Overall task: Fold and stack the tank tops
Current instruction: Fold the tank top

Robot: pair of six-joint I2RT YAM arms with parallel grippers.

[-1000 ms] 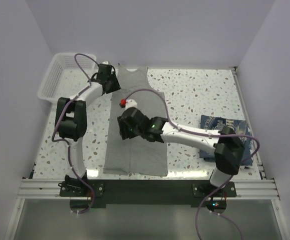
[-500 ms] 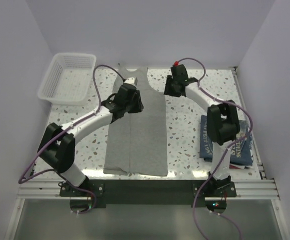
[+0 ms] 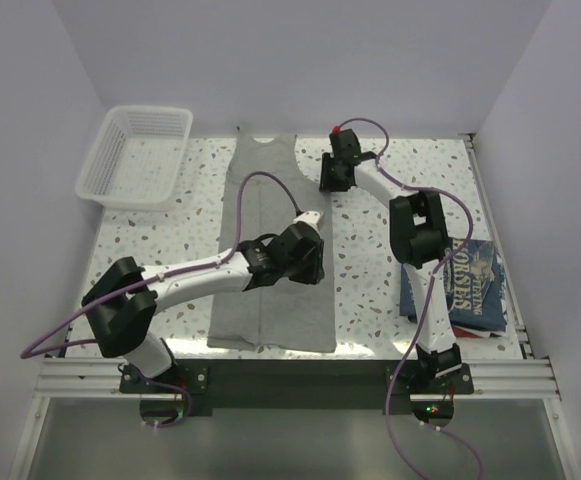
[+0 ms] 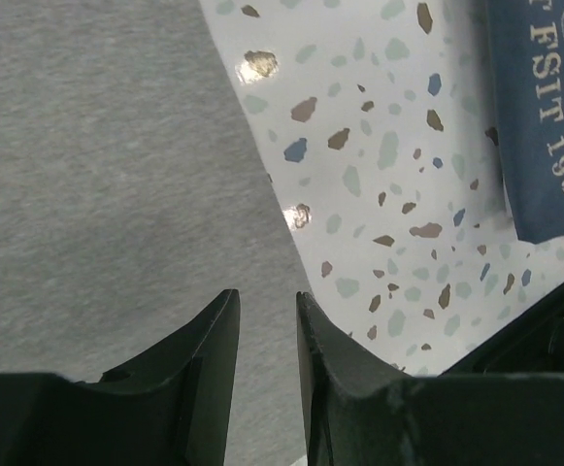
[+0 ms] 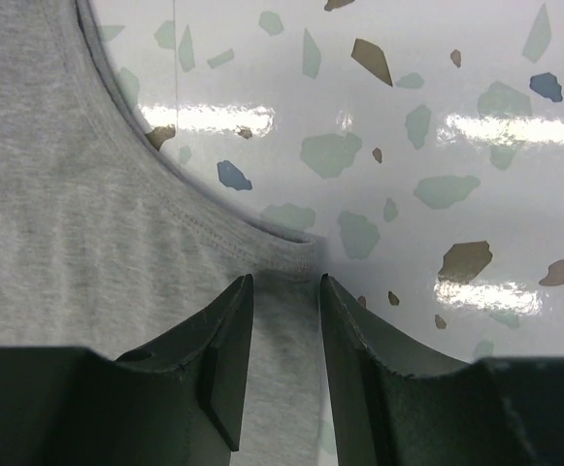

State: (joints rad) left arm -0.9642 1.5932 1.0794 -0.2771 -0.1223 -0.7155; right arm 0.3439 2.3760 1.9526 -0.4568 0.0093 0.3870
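The grey tank top (image 3: 270, 320) lies flat mid-frame, and its lengthwise fold seems pending. The left gripper (image 4: 267, 301) hovers and the right gripper (image 5: 286, 282) is down at its right edge, both narrowly parted and holding nothing. Next they should pinch that edge.

left arm (image 3: 195, 272) / right arm (image 3: 373, 179): white links, black joints | cables (image 3: 267, 175): purple | fingers (image 4: 214, 369): black
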